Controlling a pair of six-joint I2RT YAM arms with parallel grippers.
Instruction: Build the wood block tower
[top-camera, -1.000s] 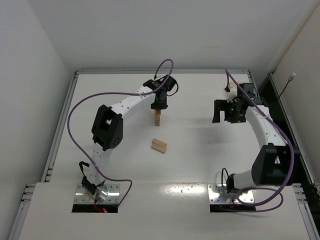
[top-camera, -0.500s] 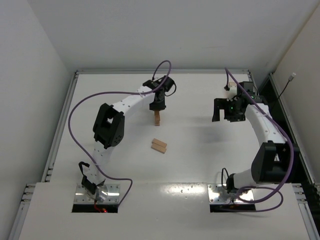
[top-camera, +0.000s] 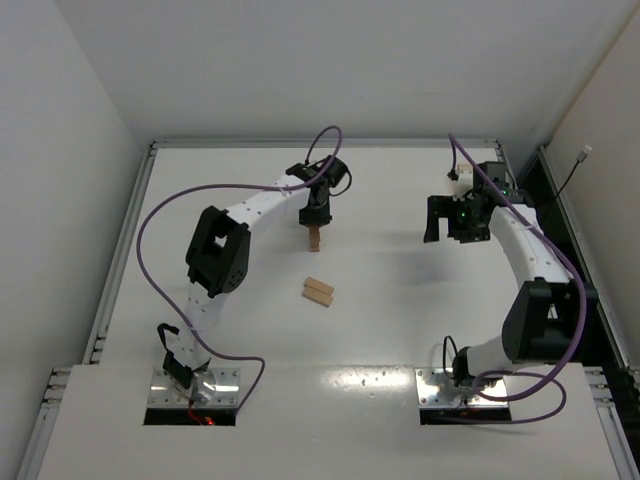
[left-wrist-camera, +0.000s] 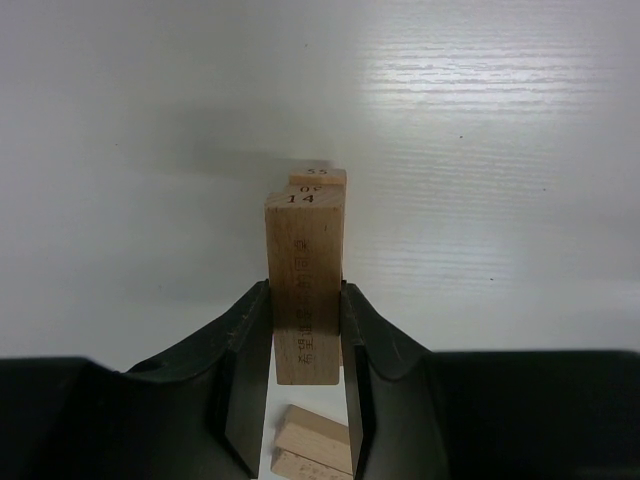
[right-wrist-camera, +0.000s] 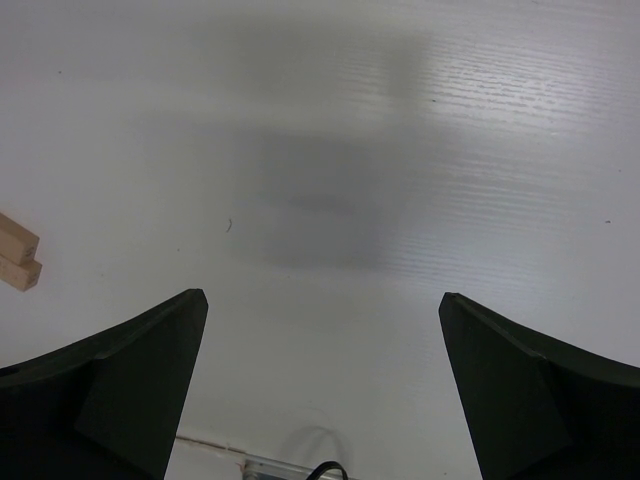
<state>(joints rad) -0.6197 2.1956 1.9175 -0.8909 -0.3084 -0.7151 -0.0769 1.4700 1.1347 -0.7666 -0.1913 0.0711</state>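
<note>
Left tool (left-wrist-camera: 305, 292) with blocks (left-wrist-camera: 303, 250), farther back

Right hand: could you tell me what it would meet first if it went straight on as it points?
Probably only the bare table; the open right hand has nothing ahead of it, and the two wood blocks lie off to one side.

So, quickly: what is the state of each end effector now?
Left end effector: closed, holding a wood block.
Right end effector: open, holding nothing.
</note>
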